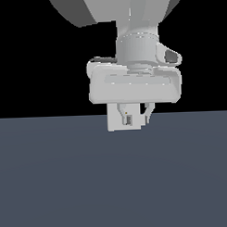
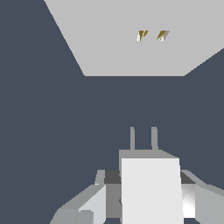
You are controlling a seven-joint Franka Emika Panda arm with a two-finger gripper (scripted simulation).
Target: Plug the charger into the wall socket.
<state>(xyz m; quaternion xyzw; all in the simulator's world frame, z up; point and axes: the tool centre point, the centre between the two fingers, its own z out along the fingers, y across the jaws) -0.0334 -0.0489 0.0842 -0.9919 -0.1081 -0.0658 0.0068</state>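
In the wrist view my gripper (image 2: 148,208) is shut on the charger (image 2: 151,190), a small off-white block with two thin grey prongs (image 2: 154,138) sticking out of its far end. The prongs point toward the wall socket (image 2: 131,48), a flat off-white plate with two orange-brown dots (image 2: 151,36). Dark floor shows between the prongs and the plate, so they are apart. In the exterior view my gripper (image 1: 135,120) hangs low over the floor, with the wall socket (image 1: 112,124) directly behind its fingers. The charger cannot be told apart from the plate there.
A dark blue-grey floor (image 1: 113,180) fills the lower half of the exterior view, with black background above it. The arm's wide grey hand (image 1: 135,84) covers the upper part of the socket plate in that view.
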